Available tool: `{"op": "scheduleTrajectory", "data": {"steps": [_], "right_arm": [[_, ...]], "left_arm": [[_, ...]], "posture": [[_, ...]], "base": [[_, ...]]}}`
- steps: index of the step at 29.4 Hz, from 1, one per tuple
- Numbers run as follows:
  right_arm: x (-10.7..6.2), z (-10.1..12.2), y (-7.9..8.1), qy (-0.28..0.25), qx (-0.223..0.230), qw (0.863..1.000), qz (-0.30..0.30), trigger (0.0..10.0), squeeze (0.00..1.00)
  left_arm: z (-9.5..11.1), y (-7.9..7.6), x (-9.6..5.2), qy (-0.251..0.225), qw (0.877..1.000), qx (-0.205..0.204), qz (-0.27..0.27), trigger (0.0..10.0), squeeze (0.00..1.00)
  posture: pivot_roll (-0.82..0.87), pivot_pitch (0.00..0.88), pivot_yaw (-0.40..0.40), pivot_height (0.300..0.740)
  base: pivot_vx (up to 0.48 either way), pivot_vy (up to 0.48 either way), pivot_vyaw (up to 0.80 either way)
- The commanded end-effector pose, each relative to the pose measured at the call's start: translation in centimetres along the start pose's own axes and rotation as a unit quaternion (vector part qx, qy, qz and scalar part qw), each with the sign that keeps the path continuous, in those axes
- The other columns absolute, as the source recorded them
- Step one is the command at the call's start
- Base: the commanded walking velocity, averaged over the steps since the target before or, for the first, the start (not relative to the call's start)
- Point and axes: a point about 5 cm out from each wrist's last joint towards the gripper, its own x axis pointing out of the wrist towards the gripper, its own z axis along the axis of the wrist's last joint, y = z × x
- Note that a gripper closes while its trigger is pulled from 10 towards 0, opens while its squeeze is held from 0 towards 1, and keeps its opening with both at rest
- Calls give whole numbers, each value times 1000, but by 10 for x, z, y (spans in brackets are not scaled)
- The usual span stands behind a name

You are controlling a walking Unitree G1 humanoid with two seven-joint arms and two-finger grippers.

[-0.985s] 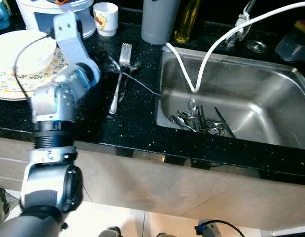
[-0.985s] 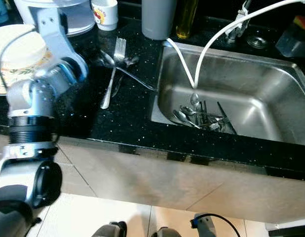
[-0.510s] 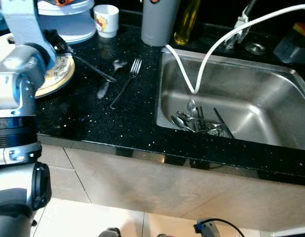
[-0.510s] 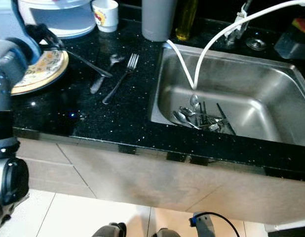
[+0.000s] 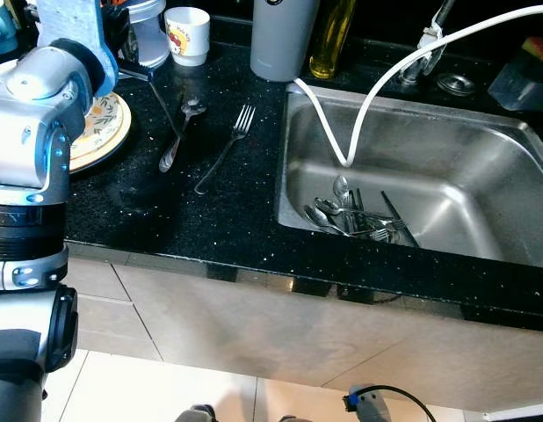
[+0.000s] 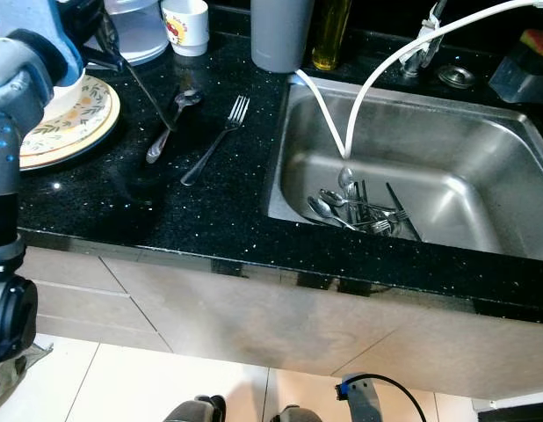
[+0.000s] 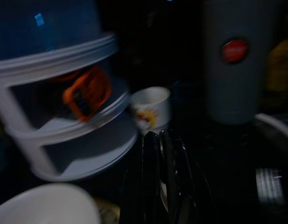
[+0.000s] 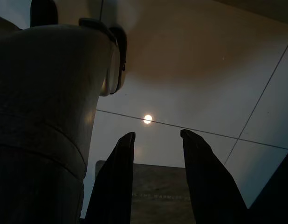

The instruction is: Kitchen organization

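A spoon (image 5: 177, 134) and a fork (image 5: 225, 148) lie on the black counter (image 5: 210, 220), left of the sink (image 5: 482, 176). Several more pieces of cutlery (image 5: 355, 215) lie in the sink's bottom. My left arm reaches over the flowered plate (image 5: 104, 132), and my left gripper (image 5: 173, 130) points sideways, raised above the counter. Its fingers (image 7: 165, 154) are pressed together, and they hold a thin piece of cutlery between them. My right gripper (image 8: 158, 135) hangs open over the tiled floor beside my leg.
A white cup (image 5: 188, 33), a white stacked container (image 5: 144, 35), a grey tumbler (image 5: 282, 40) and an oil bottle (image 5: 333, 40) stand along the counter's back. A white hose (image 5: 368, 97) loops into the sink. A bowl (image 7: 46, 205) sits on the plate.
My left arm rose over the plate. The spoon slid left across the counter, and the fork's handle turned.
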Motion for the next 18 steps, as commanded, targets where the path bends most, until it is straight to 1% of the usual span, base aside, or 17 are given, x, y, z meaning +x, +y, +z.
{"op": "scheduleTrajectory", "data": {"steps": [1,2,3,4,5,6,8,9,11,12,13,14,15,16,17,18], "right_arm": [[-1,-12,3,20,9,1000,5,10000,0],[0,-12,3,20,9,1000,6,10000,0],[0,-12,4,19,10,1000,6,10000,0],[0,-12,4,18,11,1000,6,10000,0],[0,-12,4,18,11,1000,6,10000,0],[0,-12,4,17,12,1000,6,10000,0],[0,-11,5,16,13,1000,6,10000,0],[0,-11,5,15,14,1000,6,10000,0],[0,-10,5,10,20,1000,6,10000,0],[0,-10,5,7,24,1000,5,10000,0],[0,-10,5,7,24,1000,5,10000,0],[0,-10,6,8,23,1000,4,10000,0],[0,-10,6,9,21,1000,4,10000,0],[0,-10,5,11,31,999,4,10000,0],[0,-10,5,11,31,999,4,10000,0],[0,-10,5,10,33,999,4,10000,0]], "left_arm": [[20,-15,-4,-76,995,-49,-48,10000,0],[22,-19,-5,-95,990,-81,-58,10000,0],[23,-21,-6,-109,987,-103,-62,10000,0],[23,-24,-7,-130,980,-133,-72,10000,0],[23,-24,-7,-130,980,-133,-72,10000,0],[23,-26,-7,-144,975,-152,-78,10000,0],[18,-27,-9,-156,968,-181,-71,10000,0],[16,-28,-10,-165,965,-189,-72,10000,0],[14,-37,-14,-184,952,-220,-107,10000,0],[15,-40,-15,-191,947,-229,-123,10000,0],[15,-40,-15,-191,947,-229,-123,10000,0],[17,-44,-17,-204,937,-243,-145,10000,0],[18,-46,-19,-214,930,-253,-159,10000,0],[21,-49,-21,-239,916,-267,-183,10000,0],[21,-49,-21,-239,916,-267,-183,10000,0],[21,-50,-21,-244,908,-283,-190,10000,0]], "posture": [[73,139,-76,740],[71,140,-73,740],[72,139,-73,740],[72,138,-73,740],[72,138,-73,740],[72,138,-73,740],[71,136,-72,740],[71,136,-72,740],[71,127,-72,740],[71,127,-72,740],[71,127,-72,740],[72,121,-69,740],[71,120,-69,740],[69,118,-67,740],[69,118,-67,740],[67,114,-66,740]], "base": [[0,0,0],[0,0,0],[0,0,0],[0,0,0],[0,0,0],[0,0,0],[0,0,0],[0,0,0],[0,0,0],[0,0,0],[0,0,0],[0,0,0],[0,0,0],[0,0,-800],[0,0,-800],[0,0,-800]]}}
